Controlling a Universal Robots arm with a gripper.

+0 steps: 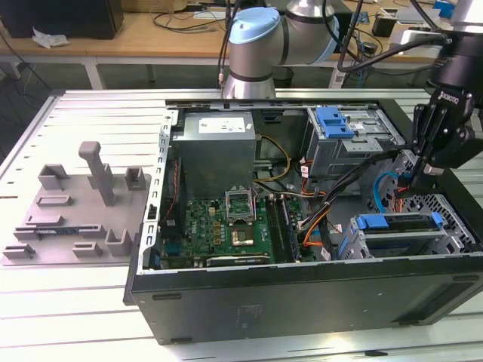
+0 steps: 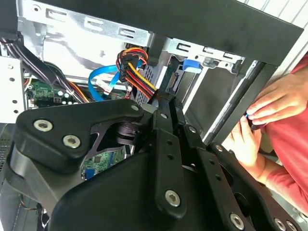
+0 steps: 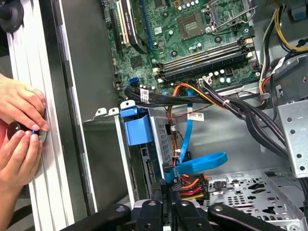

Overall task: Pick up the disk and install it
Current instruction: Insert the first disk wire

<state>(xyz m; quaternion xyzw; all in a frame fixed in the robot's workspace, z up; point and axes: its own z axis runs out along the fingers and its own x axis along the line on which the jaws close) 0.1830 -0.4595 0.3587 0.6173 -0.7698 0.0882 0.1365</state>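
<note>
disk (image 1: 398,226) location: seated in the drive bay of the open computer case (image 1: 302,302), at 4 o'clock from the motherboard (image 1: 226,226) in the exterior view, with its blue carrier edge uppermost. gripper (image 1: 419,175) position: above the case's side wall, at 1 o'clock from the disk and apart from it. gripper state: jaws drawn close together, with something thin held between them. in the first wrist view, a blue data cable (image 3: 202,161) and a red-and-yellow power connector (image 3: 190,183) lie just beyond the gripper. a person's hands (image 3: 19,125) are outside the case wall, pinching a small dark part. a grey fixture tray (image 1: 75,219) lies at 9 o'clock from the case.
</note>
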